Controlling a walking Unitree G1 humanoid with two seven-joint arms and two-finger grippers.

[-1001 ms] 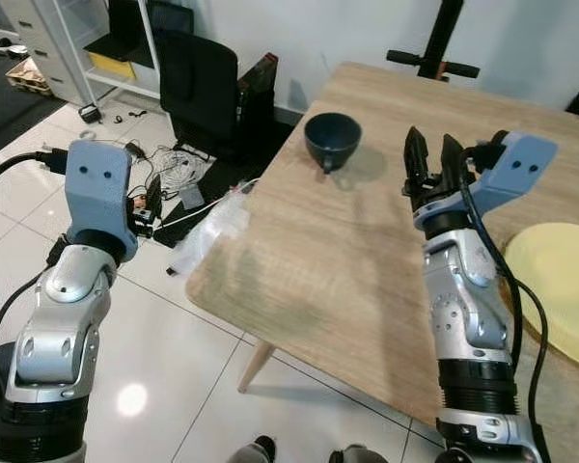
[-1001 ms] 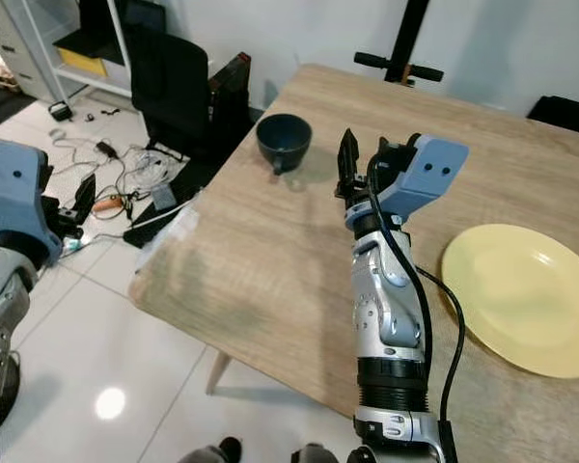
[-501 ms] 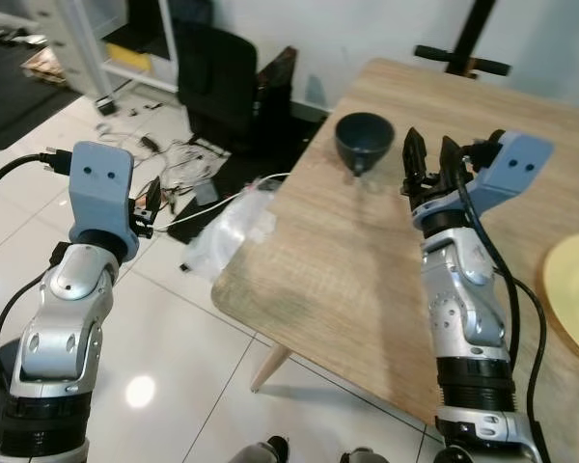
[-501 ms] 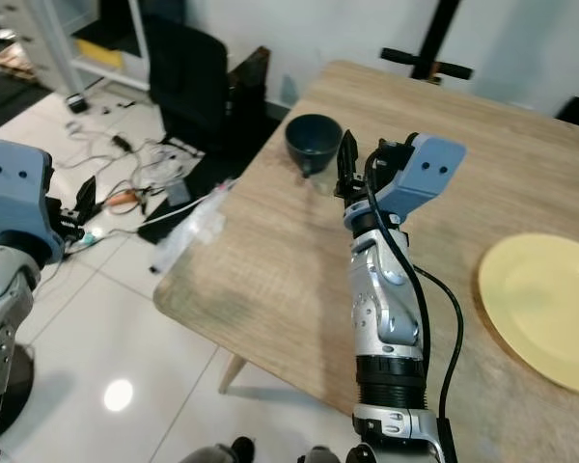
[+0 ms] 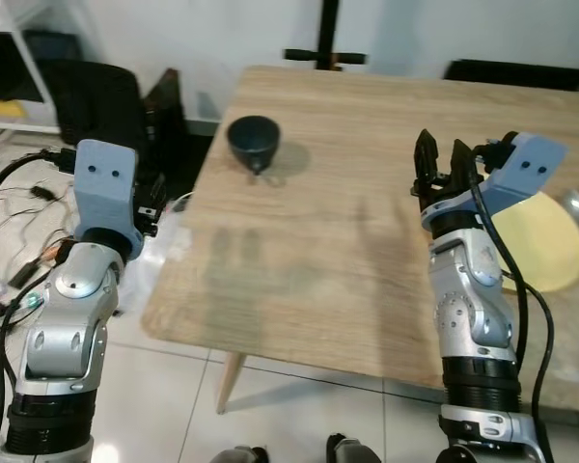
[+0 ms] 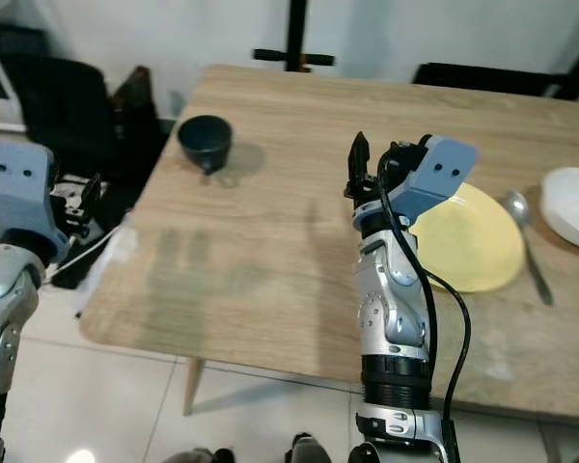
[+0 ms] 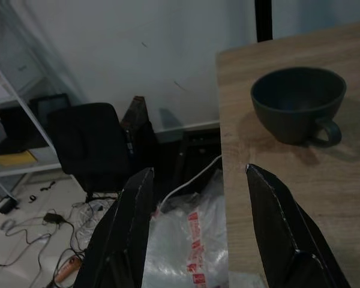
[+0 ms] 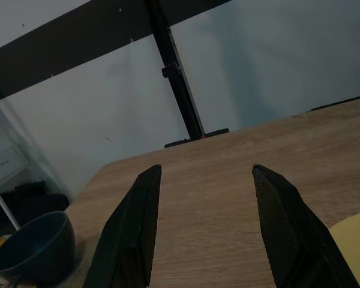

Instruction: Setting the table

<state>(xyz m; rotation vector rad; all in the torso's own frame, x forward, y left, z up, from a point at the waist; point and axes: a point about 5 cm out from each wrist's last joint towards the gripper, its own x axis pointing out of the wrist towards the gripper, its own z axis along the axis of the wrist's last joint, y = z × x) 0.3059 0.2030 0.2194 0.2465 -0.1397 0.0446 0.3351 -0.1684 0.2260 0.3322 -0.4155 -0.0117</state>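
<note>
Dark blue ceramic cup (image 5: 252,142) sits near the light wooden counter's (image 5: 318,241) far left corner, nearer the empty, spread left gripper (image 7: 198,228); right gripper (image 5: 440,169) hovers wide, empty, mid-counter.

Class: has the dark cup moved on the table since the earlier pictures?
No. The cup sits near the same table corner as before; the camera turned.

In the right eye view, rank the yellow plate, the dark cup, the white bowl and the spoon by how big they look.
1. yellow plate
2. white bowl, cut off by the picture's edge, so unsure
3. spoon, long but thin
4. dark cup, farther away, so unsure
</note>
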